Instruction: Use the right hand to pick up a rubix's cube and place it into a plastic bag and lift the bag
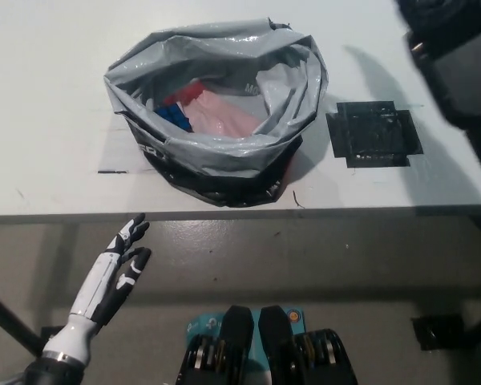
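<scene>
The bag sits on the white table, grey and glossy, with its rim rolled down and crumpled and a black base. Inside it lies the cube, showing red and blue faces. A black tape square is stuck just beside the bag. The left hand rests low with fingers spread. The right arm is at the top right corner; I cannot tell its hand's state.

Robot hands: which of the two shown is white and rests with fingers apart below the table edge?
The left hand, at lower left, white with black fingertips, open and holding nothing. The black right arm rises out of view at upper right, its hand unseen.
</scene>
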